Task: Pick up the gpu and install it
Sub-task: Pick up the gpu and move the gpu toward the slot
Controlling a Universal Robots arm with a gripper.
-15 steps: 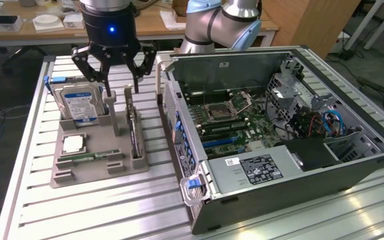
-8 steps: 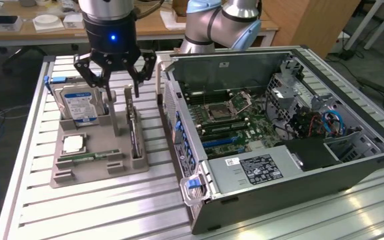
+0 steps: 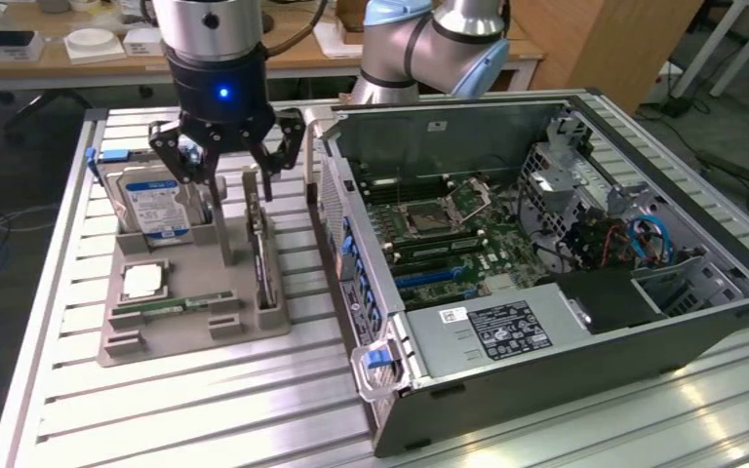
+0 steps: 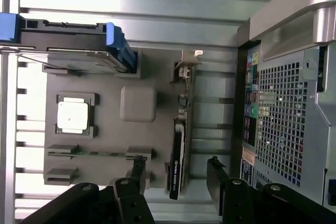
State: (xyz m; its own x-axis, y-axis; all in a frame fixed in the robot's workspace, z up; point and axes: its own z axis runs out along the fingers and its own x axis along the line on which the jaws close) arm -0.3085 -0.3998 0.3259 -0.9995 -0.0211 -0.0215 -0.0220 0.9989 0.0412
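Wrist view: wide-open gripper (image 4: 176, 160) pointing straight down over the gpu (image 4: 178, 140)

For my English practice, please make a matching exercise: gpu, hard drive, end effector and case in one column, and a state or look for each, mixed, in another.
1 gpu
2 hard drive
3 end effector
4 case

a open, above the tray
b side panel off
c thin dark card with a metal bracket
d blue-white label

Pairs: 1-c, 2-d, 3-a, 4-b
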